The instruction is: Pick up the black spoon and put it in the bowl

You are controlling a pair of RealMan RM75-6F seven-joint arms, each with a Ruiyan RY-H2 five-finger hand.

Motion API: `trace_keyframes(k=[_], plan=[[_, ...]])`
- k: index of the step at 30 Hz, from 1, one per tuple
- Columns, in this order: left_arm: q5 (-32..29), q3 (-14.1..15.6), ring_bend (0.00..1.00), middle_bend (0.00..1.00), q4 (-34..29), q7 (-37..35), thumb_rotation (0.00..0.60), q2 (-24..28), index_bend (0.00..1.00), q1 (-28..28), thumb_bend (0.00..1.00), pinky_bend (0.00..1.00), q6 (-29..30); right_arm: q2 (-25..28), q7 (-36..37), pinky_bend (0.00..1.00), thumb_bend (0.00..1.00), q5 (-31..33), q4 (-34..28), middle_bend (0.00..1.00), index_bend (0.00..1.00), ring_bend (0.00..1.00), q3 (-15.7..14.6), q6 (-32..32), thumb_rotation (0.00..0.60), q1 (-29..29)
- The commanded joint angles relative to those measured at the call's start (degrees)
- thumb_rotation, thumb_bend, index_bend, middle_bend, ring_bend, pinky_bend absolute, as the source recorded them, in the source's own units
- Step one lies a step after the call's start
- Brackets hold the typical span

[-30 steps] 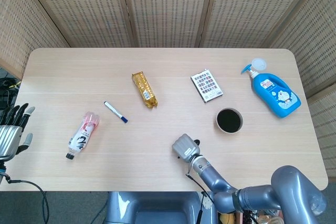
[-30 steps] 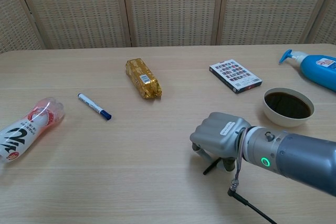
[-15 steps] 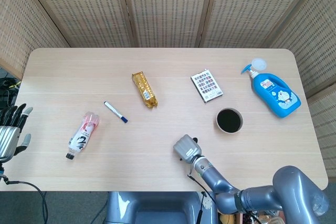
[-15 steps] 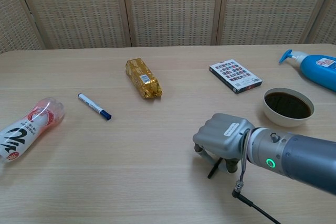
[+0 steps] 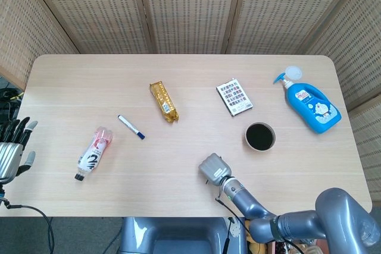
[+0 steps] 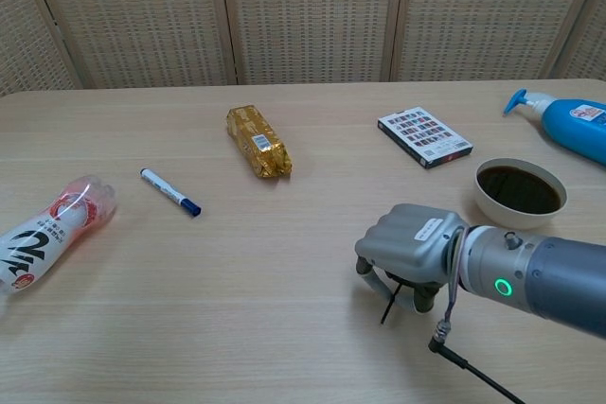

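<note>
Eyes on the bowl (image 6: 520, 193) first: small, round, pale on the outside, dark and glossy inside, standing upright on the right half of the surface (image 5: 190, 87) with nothing visible in it. Just left of it and nearer the robot, the right hand (image 6: 409, 251) hangs low over the pale wood-grain top, its grey metal fingers curled down and clamped on the black spoon (image 6: 389, 302). Only a thin dark stick of the spoon pokes out below the knuckles, slanting down to the surface or just above it; the head view hides it almost completely under the hand. So the spoon is in the hand, well short of the bowl.

Far right, a blue plastic pump bottle (image 5: 310, 104) lies on its side, blue nozzle toward the back. Behind the bowl sits a flat rectangular card box (image 5: 234, 96) with a printed grid on its face. At centre is a crinkled gold foil packet (image 5: 164, 101), long and narrow. Left of that lie a slim white marker (image 5: 130, 127) with a blue cap and a clear bottle (image 5: 93, 153) on its side, red and white label.

Over at the left edge, the left hand (image 5: 13, 147) waits off the surface, dark fingers spread apart and holding nothing.
</note>
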Motion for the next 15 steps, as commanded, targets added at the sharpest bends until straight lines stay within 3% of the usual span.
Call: trace_keyframes(k=[1,11,15], plan=[[0.1,0.0,0.0,0.04,0.0,0.1,0.6,0.0,0.02,0.0,0.48,0.0,0.0,0.7,1.2,0.96,0.61,-0.8,-0.5,0.92,0.63,0.96,0.4,0.0,0.6,-0.3],[0.0,-0.1,0.0,0.04,-0.5,0.5,0.6,0.3,0.02,-0.1,0.48,0.0,0.0,4.9,5.2,0.96,0.64,-3.4,-4.3,0.93,0.65,0.97,1.2,-0.7,0.6,-0.6],[0.1,-0.1,0.0,0.04,-0.8,0.7,0.6,0.5,0.02,0.0,0.48,0.0,0.2,9.0,9.0,0.96,0.64,-3.9,-8.3,0.93,0.65,0.97,3.0,-1.6,0.6,-0.7]])
